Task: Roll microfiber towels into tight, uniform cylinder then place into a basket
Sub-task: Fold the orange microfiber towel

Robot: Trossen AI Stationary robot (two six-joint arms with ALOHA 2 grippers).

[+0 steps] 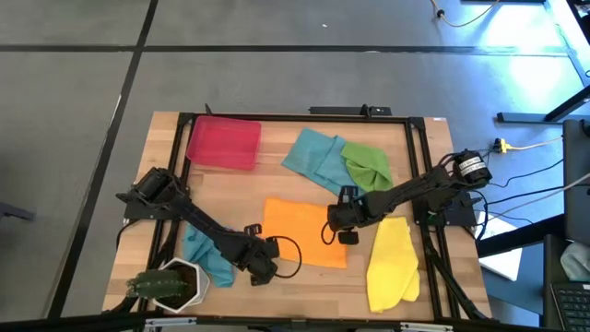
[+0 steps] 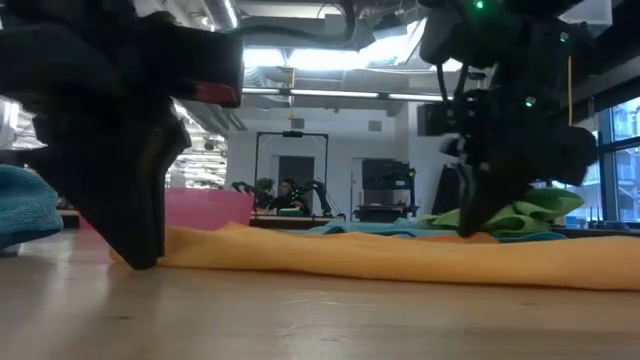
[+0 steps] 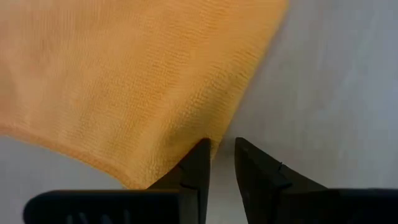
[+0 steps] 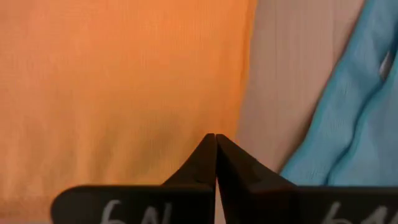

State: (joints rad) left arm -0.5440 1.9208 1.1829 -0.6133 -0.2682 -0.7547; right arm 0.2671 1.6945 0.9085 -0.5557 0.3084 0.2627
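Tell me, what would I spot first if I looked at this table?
The big orange towel, lying flat in the middle of the wooden table, with a robot arm at each side. The right gripper has its fingers pinched shut at the towel's right edge; the left gripper is at its near left corner with a small gap between its fingers. Next, the red basket at the far left.

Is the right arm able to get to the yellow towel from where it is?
Probably yes. The right gripper, shut, sits at the orange towel's edge, and the yellow towel lies just beside it with nothing between them.
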